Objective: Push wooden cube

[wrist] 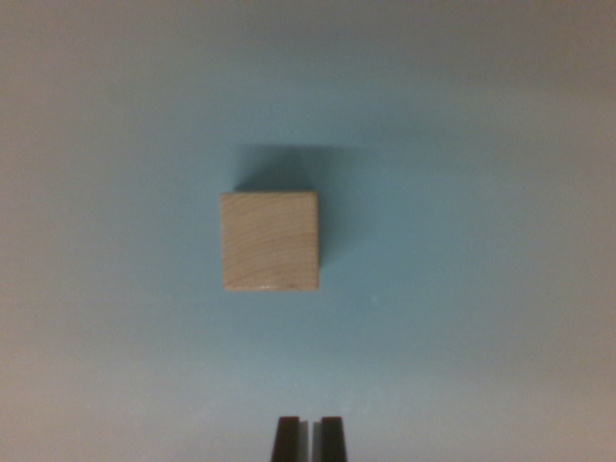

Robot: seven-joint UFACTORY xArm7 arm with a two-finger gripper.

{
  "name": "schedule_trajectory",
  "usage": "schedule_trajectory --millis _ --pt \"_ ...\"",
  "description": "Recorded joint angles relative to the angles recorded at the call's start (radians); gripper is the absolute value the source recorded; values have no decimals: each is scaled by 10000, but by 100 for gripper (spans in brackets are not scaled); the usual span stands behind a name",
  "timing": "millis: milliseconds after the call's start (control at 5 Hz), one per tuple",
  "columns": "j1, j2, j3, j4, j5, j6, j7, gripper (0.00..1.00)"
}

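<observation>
1. The surface (pixel 481 289) is a plain, smooth light blue sheet that fills the whole wrist view; none of its edges or corners show.
2. One wooden cube (pixel 269 241) sits flat on it, pale with visible grain on its top face, its sides squared to the view.
3. A soft shadow lies on the surface just beyond the cube's far side.

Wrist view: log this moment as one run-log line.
task: push | wooden cube: flat on blue surface, mid-frame, untouched | gripper: bottom edge, fingers nearly together, holding nothing, clear gap to cube | contact: none
</observation>
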Motion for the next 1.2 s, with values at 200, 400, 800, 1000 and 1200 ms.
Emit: schedule_trajectory --millis 200,400,800,1000,1200 --pt "25 166 21 -304 -24 -472 53 0" --pt "25 166 21 -304 -24 -472 53 0" --pt "49 322 42 -591 -47 -918 103 0" --pt "74 481 62 -885 -71 -1373 155 0" --pt "74 481 62 -885 -71 -1373 155 0"
